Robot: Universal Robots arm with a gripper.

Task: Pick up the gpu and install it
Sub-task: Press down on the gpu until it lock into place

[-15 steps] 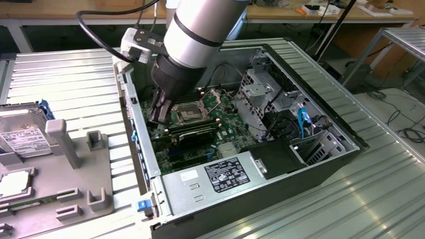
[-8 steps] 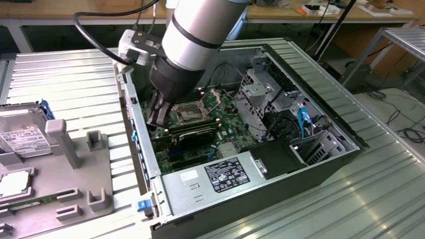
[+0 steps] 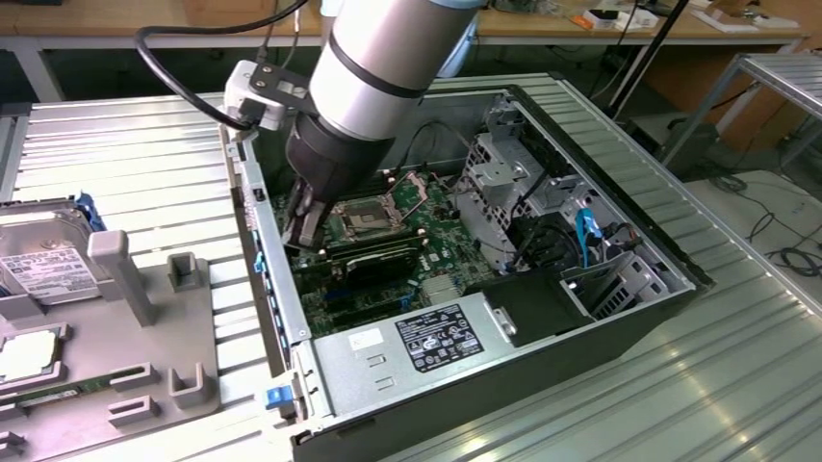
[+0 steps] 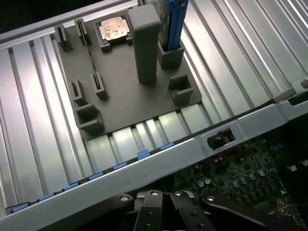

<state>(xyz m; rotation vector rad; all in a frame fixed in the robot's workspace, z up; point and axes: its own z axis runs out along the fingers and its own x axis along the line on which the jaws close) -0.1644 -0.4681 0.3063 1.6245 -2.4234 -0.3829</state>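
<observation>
The gpu [image 3: 375,258] is a dark flat card standing on edge across the motherboard [image 3: 430,207] inside the open computer case [image 3: 540,318]. My gripper [image 3: 306,231] reaches down into the case at the exterior view's left, beside the case's side wall. Its fingers are shut at the card's end there, and they hide the exact point of contact. In the wrist view the shut fingers [image 4: 153,211] sit over the case wall [image 4: 159,161], with the ribbed table beyond it.
A grey parts fixture [image 3: 141,318] lies left of the case, carrying a hard drive [image 3: 33,265], a processor [image 3: 26,356] and a memory stick [image 3: 64,390]. The power supply [image 3: 424,337] and drive cage [image 3: 507,183] crowd the case. Ribbed metal table [image 3: 719,366] surrounds everything.
</observation>
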